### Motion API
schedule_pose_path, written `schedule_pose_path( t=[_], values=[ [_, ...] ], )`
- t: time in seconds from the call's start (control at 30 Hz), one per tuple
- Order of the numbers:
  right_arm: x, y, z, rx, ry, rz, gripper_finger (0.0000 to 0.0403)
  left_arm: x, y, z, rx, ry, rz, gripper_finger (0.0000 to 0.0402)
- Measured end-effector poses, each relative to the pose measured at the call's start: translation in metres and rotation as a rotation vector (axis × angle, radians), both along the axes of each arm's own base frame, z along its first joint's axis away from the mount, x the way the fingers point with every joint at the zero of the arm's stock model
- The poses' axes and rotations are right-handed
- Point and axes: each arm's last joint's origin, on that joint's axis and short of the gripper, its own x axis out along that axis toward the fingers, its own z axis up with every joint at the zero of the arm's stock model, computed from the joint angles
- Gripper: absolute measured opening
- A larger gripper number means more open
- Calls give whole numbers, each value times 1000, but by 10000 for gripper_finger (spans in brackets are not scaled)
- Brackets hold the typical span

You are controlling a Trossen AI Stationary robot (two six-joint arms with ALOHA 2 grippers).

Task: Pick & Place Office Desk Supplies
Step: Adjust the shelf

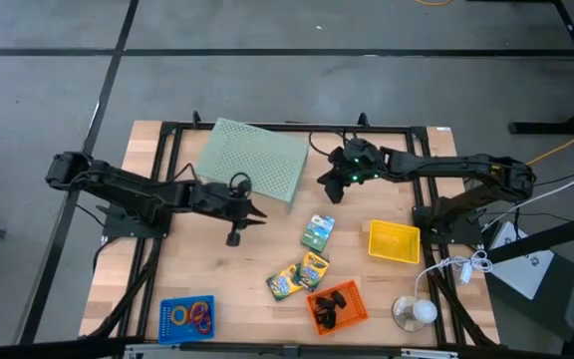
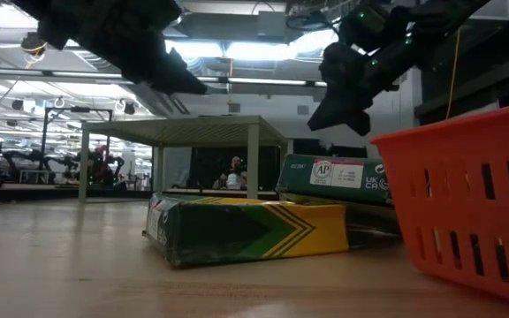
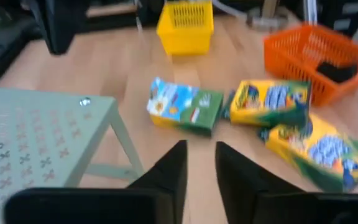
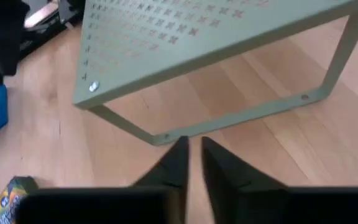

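Three green-and-yellow crayon boxes (image 1: 318, 231), (image 1: 314, 269), (image 1: 285, 282) lie flat on the wooden table near its middle. Black clips (image 1: 332, 311) lie in an orange basket (image 1: 352, 297). Coloured rings (image 1: 199, 315) lie in a blue tray (image 1: 172, 319). My left gripper (image 1: 257, 212) hovers above the table, left of the boxes, beside the mesh riser; its fingers (image 3: 179, 171) stand a narrow gap apart with nothing between them. My right gripper (image 1: 325, 180) hangs in the air by the riser's right edge, its fingers (image 4: 179, 158) nearly together and empty.
The pale green mesh riser (image 1: 252, 160) stands on its legs at the table's far middle, between both arms. A yellow basket (image 1: 394, 241) sits at the right. A white ball on a round base (image 1: 414, 311) and a cable lie near the front right corner.
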Motion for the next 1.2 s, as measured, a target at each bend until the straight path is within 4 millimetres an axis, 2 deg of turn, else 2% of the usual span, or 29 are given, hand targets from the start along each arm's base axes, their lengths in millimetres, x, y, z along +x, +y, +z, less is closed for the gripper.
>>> schedule_pose_path(
  t=[0.07,0.2,0.4,0.67,0.93,1.2],
  values=[
    [-1,2,2,-12,-2,10,9,5,-1,3,23,57,-15,47],
    [-2,4,2,-13,8,2,10,19,-2,0,73,172,-24,6],
    [-2,4,2,-14,14,-1,5,45,14,-5,126,270,25,2],
    [-3,5,0,-24,41,14,2,67,35,0,139,261,46,2],
    [-4,5,-1,-27,47,23,1,75,63,-7,104,232,95,2],
    [-4,5,-1,-26,45,39,1,77,86,-5,96,156,115,2]
  ],
)
